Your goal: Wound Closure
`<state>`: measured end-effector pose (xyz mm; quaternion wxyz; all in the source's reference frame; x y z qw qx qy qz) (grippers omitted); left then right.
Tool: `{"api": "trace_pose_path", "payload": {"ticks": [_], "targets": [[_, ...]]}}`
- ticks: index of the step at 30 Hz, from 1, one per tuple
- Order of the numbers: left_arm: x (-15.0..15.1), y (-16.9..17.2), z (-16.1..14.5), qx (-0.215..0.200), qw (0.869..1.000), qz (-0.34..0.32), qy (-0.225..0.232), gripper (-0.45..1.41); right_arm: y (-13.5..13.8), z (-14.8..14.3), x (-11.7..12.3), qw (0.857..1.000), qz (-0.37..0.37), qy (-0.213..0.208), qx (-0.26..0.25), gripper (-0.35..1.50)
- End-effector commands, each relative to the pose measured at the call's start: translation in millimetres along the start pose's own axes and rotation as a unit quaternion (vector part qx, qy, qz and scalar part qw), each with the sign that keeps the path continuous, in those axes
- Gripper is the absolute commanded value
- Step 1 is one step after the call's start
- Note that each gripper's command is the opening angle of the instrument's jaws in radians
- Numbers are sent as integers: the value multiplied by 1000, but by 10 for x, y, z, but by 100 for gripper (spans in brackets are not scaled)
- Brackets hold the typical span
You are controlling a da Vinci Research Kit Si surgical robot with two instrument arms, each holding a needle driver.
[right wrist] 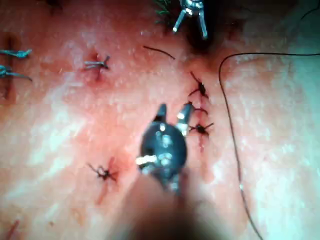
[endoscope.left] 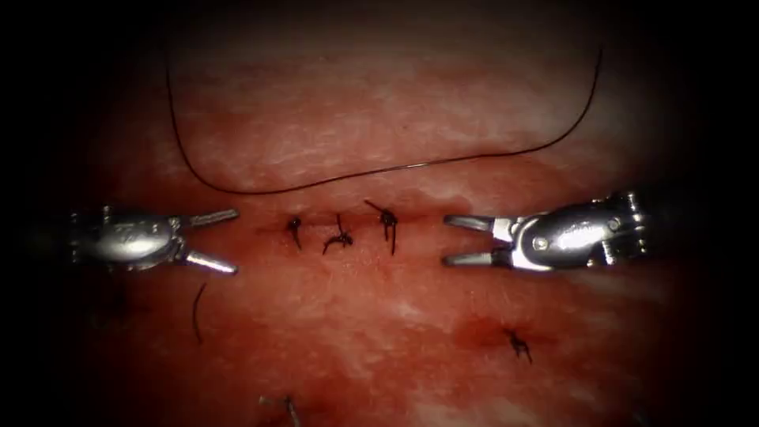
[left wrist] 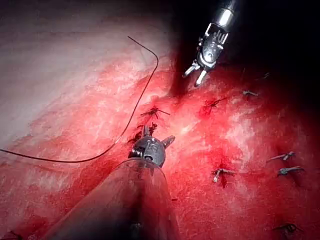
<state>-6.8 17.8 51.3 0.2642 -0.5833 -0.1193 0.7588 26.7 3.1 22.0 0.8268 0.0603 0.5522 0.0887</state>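
The cut runs across the tissue (endoscope.left: 379, 316) and is held by three knotted stitches (endoscope.left: 340, 237). At its left end my left tool (endoscope.left: 235, 241) stands open and holds nothing. Facing it at the right end, my right tool (endoscope.left: 445, 239) is also open, nothing between its jaws. A long loose thread (endoscope.left: 379, 170) lies in a curve on the tissue beyond the cut, touching neither tool. The left wrist view has my left tool (left wrist: 157, 136) open beside a stitch (left wrist: 154, 112), the right tool (left wrist: 196, 75) further off. The right wrist view has my right tool (right wrist: 173, 114) open near the stitches (right wrist: 200, 128).
A short cut end of thread (endoscope.left: 196, 312) lies below the left tool. Another knotted stitch (endoscope.left: 518, 344) sits below the right tool. Further knots (left wrist: 220, 174) dot the tissue. Red fluid wets the surface around the cut.
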Motion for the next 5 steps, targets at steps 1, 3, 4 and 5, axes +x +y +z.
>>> {"api": "trace_pose_path", "payload": {"ticks": [1, 3, 4, 5], "targets": [[-6, 3, 6, 0, 1000, -1, -1, 36, -5, 4, -5, 1000, 0, 1, 1, 37], [-6, 3, 6, 0, 1000, -1, -1, 36, -6, 3, -6, 1000, 0, -1, -1, 37], [-6, 3, 5, 0, 1000, -1, -1, 36, -6, 2, -6, 1000, 0, -1, -3, 36], [-6, 4, 5, 0, 1000, -1, -1, 36, -6, 2, -6, 1000, 0, -1, -3, 36]]}}
